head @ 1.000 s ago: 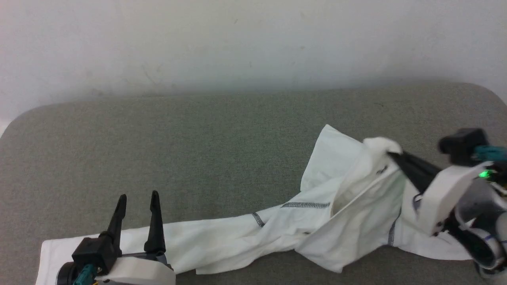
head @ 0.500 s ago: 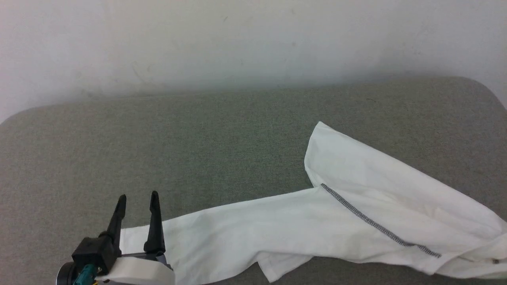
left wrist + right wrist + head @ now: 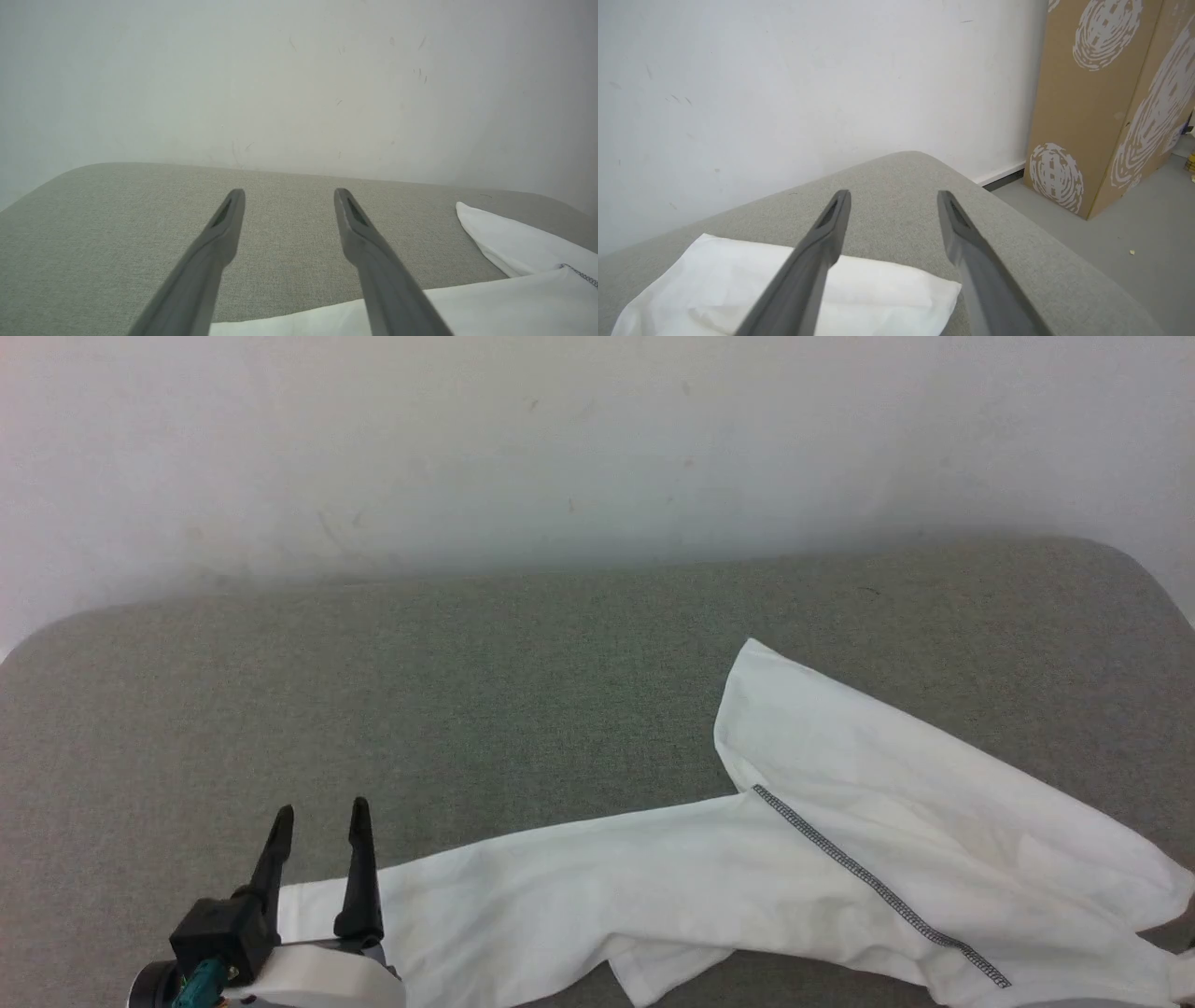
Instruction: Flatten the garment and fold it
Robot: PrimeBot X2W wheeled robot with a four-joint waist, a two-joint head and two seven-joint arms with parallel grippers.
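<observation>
Lying flatter, garment (image 3: 887, 803) released, right hand (image 3: 894, 194) unclenched

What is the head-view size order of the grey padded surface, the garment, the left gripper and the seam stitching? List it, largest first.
1. grey padded surface
2. garment
3. left gripper, near the camera and cropped: rank unsure
4. seam stitching

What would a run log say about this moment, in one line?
garment: lying unfolded on grey surface | left pincer: open, empty | right pincer: open, empty
</observation>
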